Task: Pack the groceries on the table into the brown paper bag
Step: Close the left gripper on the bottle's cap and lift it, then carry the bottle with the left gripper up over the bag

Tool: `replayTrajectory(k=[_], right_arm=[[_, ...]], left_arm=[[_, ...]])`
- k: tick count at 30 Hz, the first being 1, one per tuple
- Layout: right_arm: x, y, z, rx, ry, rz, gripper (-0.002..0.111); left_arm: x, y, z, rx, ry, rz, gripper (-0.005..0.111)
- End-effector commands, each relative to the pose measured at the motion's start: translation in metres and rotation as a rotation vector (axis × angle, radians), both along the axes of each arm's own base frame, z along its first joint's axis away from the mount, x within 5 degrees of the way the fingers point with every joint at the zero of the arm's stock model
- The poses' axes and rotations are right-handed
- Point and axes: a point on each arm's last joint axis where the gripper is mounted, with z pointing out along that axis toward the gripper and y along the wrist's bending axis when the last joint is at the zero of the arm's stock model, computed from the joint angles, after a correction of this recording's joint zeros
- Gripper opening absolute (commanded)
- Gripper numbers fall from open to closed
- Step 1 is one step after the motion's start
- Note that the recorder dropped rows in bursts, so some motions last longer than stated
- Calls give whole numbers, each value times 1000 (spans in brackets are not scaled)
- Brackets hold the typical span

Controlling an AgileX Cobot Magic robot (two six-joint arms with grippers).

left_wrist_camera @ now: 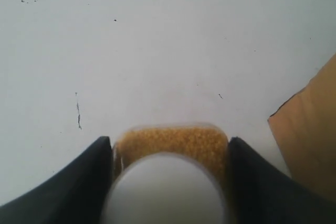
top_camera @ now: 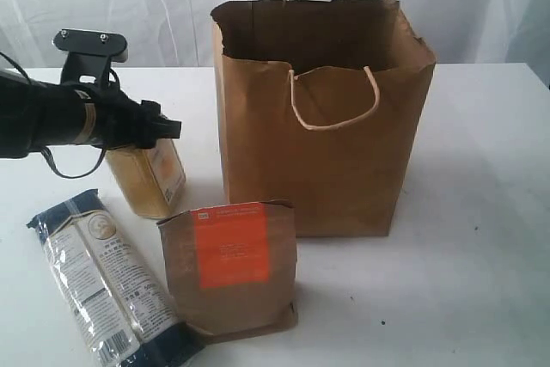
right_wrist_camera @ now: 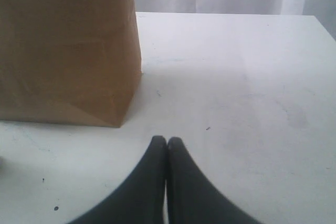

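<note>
**Exterior view.** The brown paper bag (top_camera: 322, 139) stands upright and open-mouthed at the centre of the white worktop (top_camera: 481, 212), with a white cord handle (top_camera: 335, 100) looped over its front face. Its interior shows only shadowed inner walls, so the contents cannot be told. To the left of the bag, the left gripper (top_camera: 165, 130) reaches over the yellow-grain bottle (top_camera: 150, 180). Nearer the camera, the brown orange-labelled pouch (top_camera: 230, 272) stands upright just in front of the bag's left corner. The long clear-and-navy noodle packet (top_camera: 99, 285) lies flat beside the pouch, on its left.

**Left wrist view.** This is the closest view of the grasp. The two dark fingers (left_wrist_camera: 79, 182) press against opposite sides of the bottle, with its white cap (left_wrist_camera: 165, 190) between them and golden grain visible beyond the cap. A corner of the bag is at the frame edge. Whether the bottle's base rests on the worktop cannot be told.

**Right wrist view.** This is the only view that shows the right gripper (right_wrist_camera: 167, 142). Its fingertips are pressed together with nothing between them, well above bare worktop near the bag's right side
</note>
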Motion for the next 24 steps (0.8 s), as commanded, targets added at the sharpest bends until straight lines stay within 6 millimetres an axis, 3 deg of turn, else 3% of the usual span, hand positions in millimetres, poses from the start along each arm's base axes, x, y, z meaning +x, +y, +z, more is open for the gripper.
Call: replayTrajectory(k=[1,6,12,15,18,24], right_arm=[[0,0,-1,3,-1,-4,0],[0,0,-1,3,-1,-4,0],[0,0,-1,3,-1,-4,0],[0,0,-1,3,-1,-4,0],[0,0,-1,3,-1,-4,0],[0,0,-1,3,-1,-4,0]], left_arm=[[-6,3,48,-21,-145,-19,0],[-27,11,117,-108,-334,-26,0],[-61,27,186,-153,-551,-42,0],[-80,33,213,-234,-618,-54,0],[-94,26,236,-370,-625,-165,0],[-100,18,263,-460,-653,-258,0]])
